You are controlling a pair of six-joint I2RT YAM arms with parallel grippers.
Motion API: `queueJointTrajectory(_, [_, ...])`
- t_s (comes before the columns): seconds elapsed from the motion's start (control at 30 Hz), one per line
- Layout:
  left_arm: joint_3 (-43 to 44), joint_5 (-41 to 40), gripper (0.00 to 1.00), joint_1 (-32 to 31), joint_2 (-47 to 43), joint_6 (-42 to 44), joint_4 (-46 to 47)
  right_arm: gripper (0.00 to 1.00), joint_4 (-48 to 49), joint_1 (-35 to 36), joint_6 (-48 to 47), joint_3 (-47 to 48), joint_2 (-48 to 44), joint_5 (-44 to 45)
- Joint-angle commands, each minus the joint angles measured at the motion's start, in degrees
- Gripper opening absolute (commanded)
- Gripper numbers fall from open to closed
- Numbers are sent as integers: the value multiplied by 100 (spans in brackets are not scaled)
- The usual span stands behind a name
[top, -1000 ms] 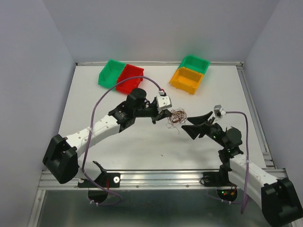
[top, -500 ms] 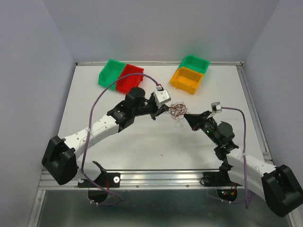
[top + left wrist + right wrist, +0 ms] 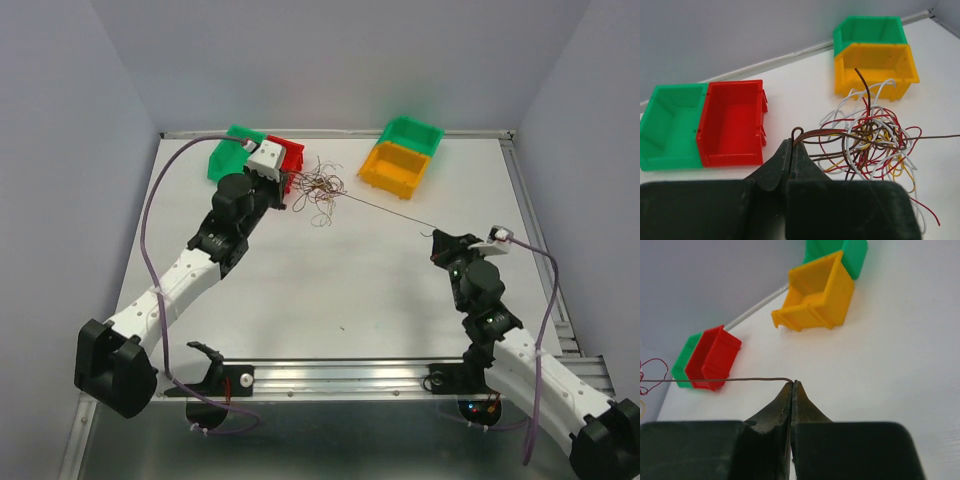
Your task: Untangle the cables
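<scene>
The cables [image 3: 320, 188] are a small tangle of thin red, brown, white and yellow strands, hanging by the red bin. My left gripper [image 3: 289, 184] is shut on a looped brown strand at the tangle's left edge; in the left wrist view the loop pokes out above the closed tips [image 3: 792, 143], with the tangle [image 3: 871, 140] spread to the right. One brown strand [image 3: 390, 211] runs taut from the tangle to my right gripper [image 3: 438, 236]. In the right wrist view that strand [image 3: 725, 380] ends pinched in the shut tips [image 3: 792, 384].
A green bin [image 3: 228, 152] and a red bin [image 3: 292, 152] stand together at the back left, right behind the left gripper. An orange bin [image 3: 395, 168] and a second green bin [image 3: 413, 134] stand at the back right. Raised rails edge the table.
The right gripper closed on a brown strand and drew back to the right. The left arm swung to the back left with the tangle, toward the red bin, pulling that strand straight.
</scene>
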Motion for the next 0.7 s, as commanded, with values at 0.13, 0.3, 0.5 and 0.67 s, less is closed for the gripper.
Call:
queueJointTrajectory(0.13, [-346, 1760, 0, 302, -795, -61, 997, 34, -495, -56, -299, -214, -1348, 226])
queueJointTrajectory(0.3, [-189, 3579, 3, -309, -479, 552, 664, 100, 1175, -56, -969, -591, -1261, -3039])
queueJointTrajectory(0.5, [-188, 2991, 3, -1682, -285, 1424, 100, 100, 2320, -47, -1021, -478, -164, -4646])
queueJointTrajectory(0.67, [-48, 2999, 3, -1886, -75, 1487, -198, 99, 3216, -38, -1092, -539, 505, -5059])
